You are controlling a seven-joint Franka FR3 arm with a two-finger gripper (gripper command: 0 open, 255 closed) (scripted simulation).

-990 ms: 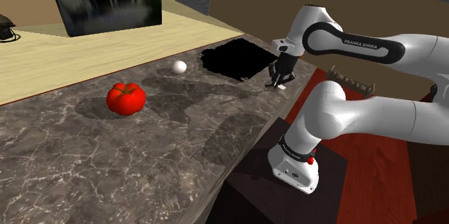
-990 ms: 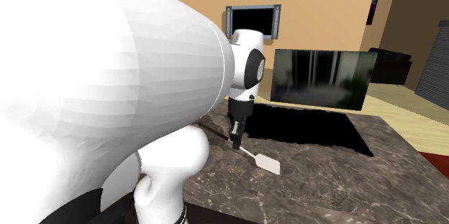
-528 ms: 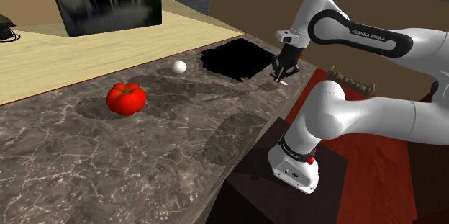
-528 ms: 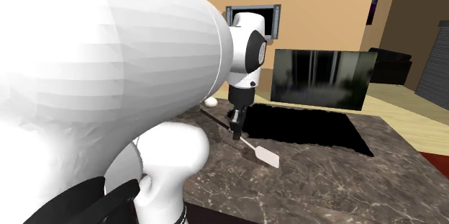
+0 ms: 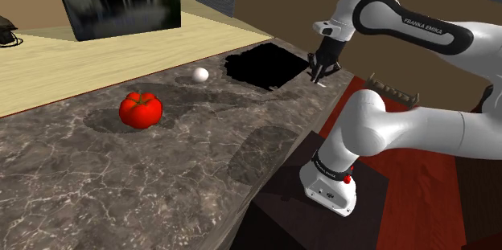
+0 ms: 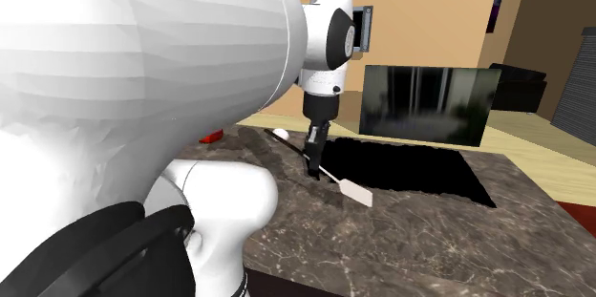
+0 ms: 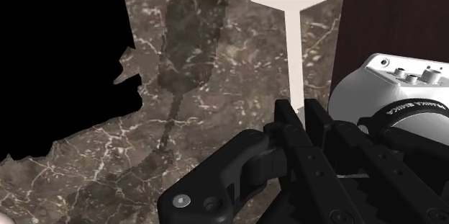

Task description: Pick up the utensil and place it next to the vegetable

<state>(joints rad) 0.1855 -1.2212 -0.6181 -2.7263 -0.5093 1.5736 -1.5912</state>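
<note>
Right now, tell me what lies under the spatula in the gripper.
The spatula, clasped in the gripper, hangs over dark marbled counter; its shadow lies there beside it. The counter straight behind blade and handle is bare.

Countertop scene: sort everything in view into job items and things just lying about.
Job items:
white spatula, clasped in the end effector
red tomato

Lying about:
small white ball
black area set in the marbled countertop
</note>
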